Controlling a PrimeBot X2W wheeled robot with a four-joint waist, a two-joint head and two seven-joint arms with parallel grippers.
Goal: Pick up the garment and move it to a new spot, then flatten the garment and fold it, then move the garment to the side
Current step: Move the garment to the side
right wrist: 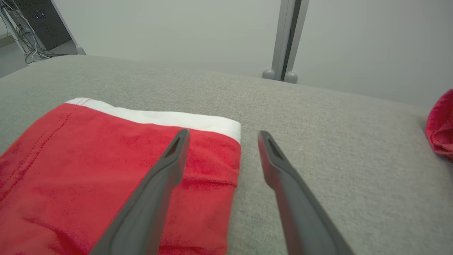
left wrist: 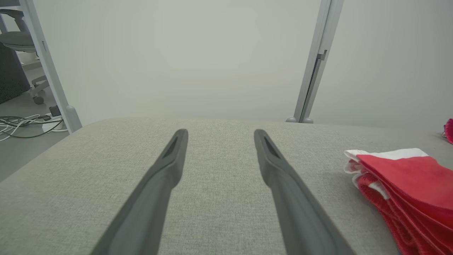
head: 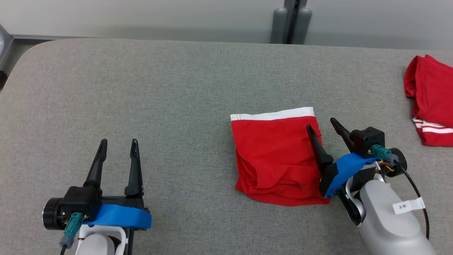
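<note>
The garment (head: 276,156) is red with a white waistband, folded into a rough square, lying right of centre on the grey table. It also shows at the right edge of the left wrist view, garment (left wrist: 407,187), and at the lower left of the right wrist view, garment (right wrist: 106,170). My right gripper (head: 322,126) is open over the garment's right edge, one finger above the red cloth and the other above bare table, holding nothing; right gripper (right wrist: 221,136). My left gripper (head: 118,143) is open and empty at the lower left, well apart from the garment; left gripper (left wrist: 219,134).
A second red garment with white stripes (head: 431,102) lies bunched at the table's far right edge. The grey padded table (head: 141,99) spreads wide to the left and behind. A post (head: 292,21) stands behind the far edge against a pale wall.
</note>
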